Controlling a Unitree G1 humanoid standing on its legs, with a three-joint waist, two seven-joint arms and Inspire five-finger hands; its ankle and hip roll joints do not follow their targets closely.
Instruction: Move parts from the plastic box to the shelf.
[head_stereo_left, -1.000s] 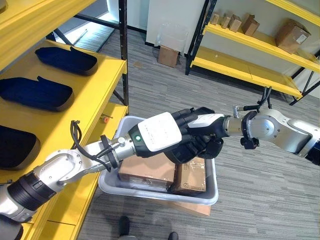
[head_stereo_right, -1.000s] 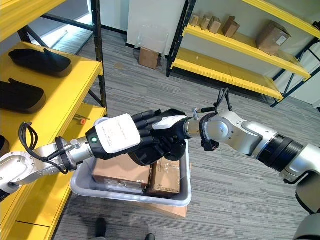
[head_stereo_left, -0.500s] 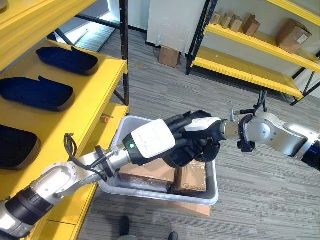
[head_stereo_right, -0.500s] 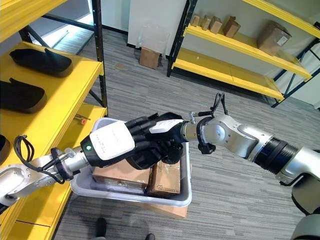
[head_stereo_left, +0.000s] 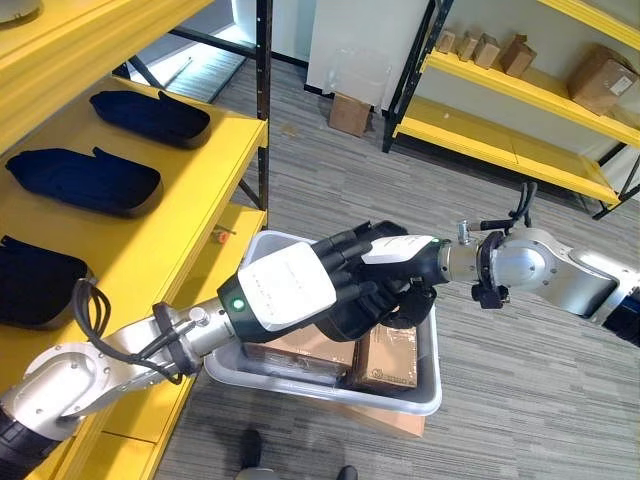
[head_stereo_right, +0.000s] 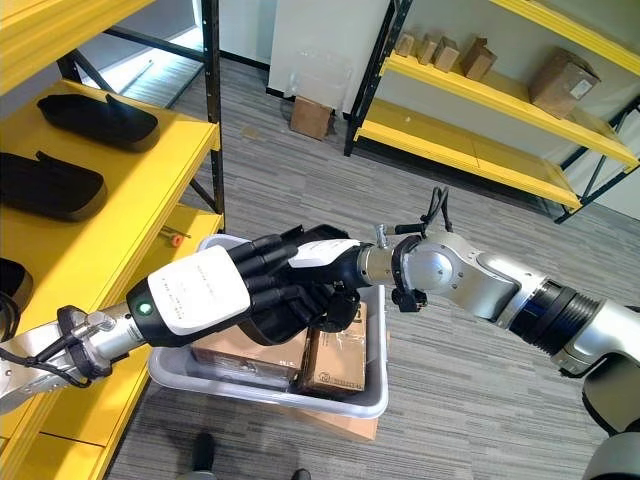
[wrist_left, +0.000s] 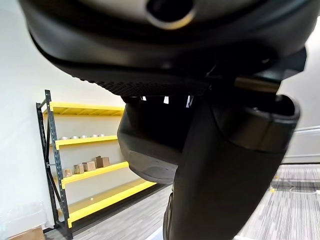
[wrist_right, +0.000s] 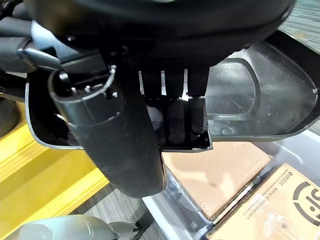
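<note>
The left hand (head_stereo_left: 290, 290) is dark, with ribbed black fingers (head_stereo_left: 345, 245) and a broad white plate (head_stereo_left: 283, 287) across its back; a small green light (head_stereo_left: 237, 304) glows at the plate's wrist end. Behind it runs a silver-grey left arm (head_stereo_left: 70, 375) with black rings and a looping black cable (head_stereo_left: 90, 310). The right hand (head_stereo_left: 400, 255) is dark too, topped by a white cover (head_stereo_left: 395, 247). Its silver-grey right arm (head_stereo_left: 545, 270) has a rounded joint, a black collar (head_stereo_left: 482, 275) and thin black cables (head_stereo_left: 520, 200) arching above it.

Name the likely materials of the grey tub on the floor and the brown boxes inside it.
Grey tub: seems moulded plastic, with a smooth, faintly glossy rim and rounded corners. Brown boxes: look like matt cardboard, with flat panels, folded edges and black print.
</note>
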